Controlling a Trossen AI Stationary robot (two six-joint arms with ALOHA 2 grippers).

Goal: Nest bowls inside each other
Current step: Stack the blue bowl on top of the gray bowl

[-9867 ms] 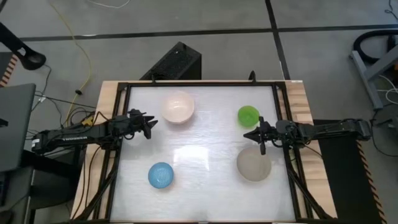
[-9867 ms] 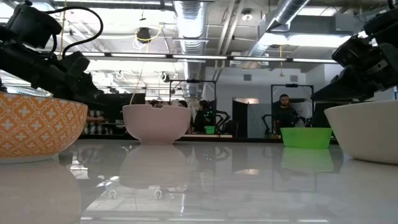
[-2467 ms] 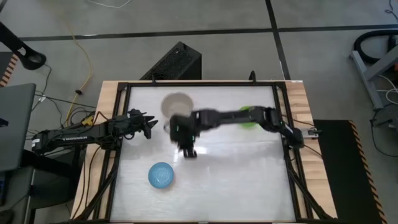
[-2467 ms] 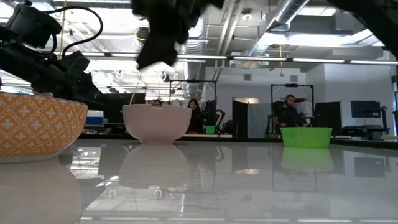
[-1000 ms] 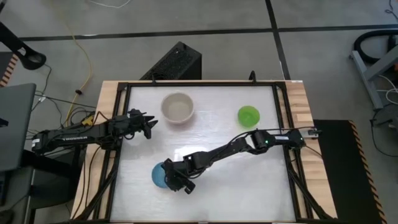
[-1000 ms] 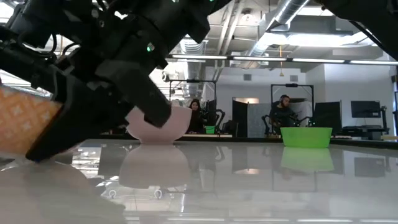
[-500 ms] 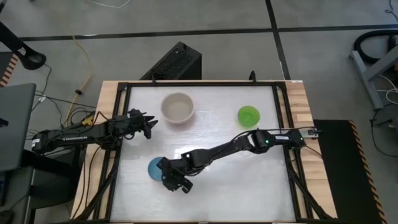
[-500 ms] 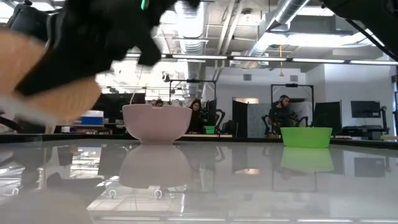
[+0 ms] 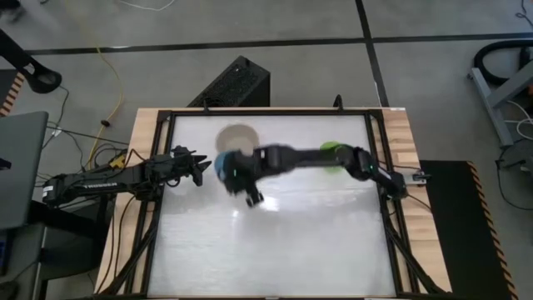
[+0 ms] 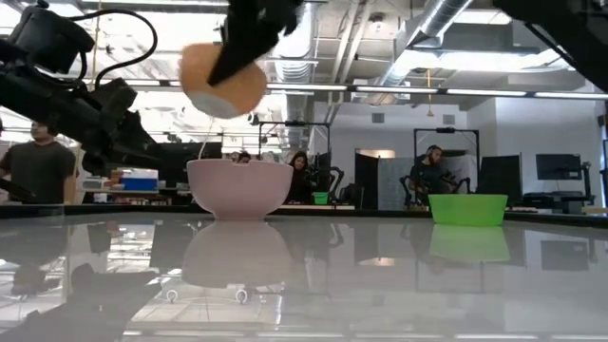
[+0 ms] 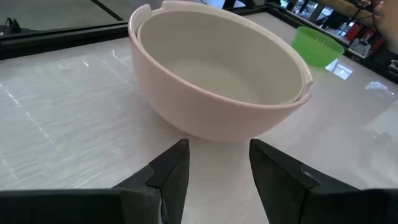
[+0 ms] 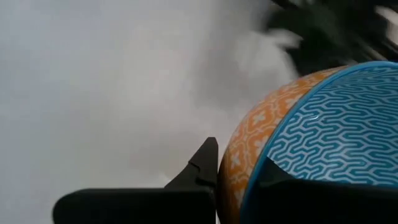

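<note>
While my right hand [image 12: 239, 177] pinches the blue-lined bowl [image 12: 311, 134] by its rim, it rides tilted; I judge it light, stiff, slick. Left hand [image 11: 217, 168] waits spread before the nested cream bowls [image 11: 217, 81].

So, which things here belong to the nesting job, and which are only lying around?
Job:
- blue bowl, gripped by the right gripper
- cream bowl with the grey-beige bowl nested inside
- green bowl

Not part of it:
- black box on the floor
- yellow cable

Robotics lab; exposed ceiling ducts [image 10: 432, 24]; monitors [image 10: 556, 167]; workstations.
</note>
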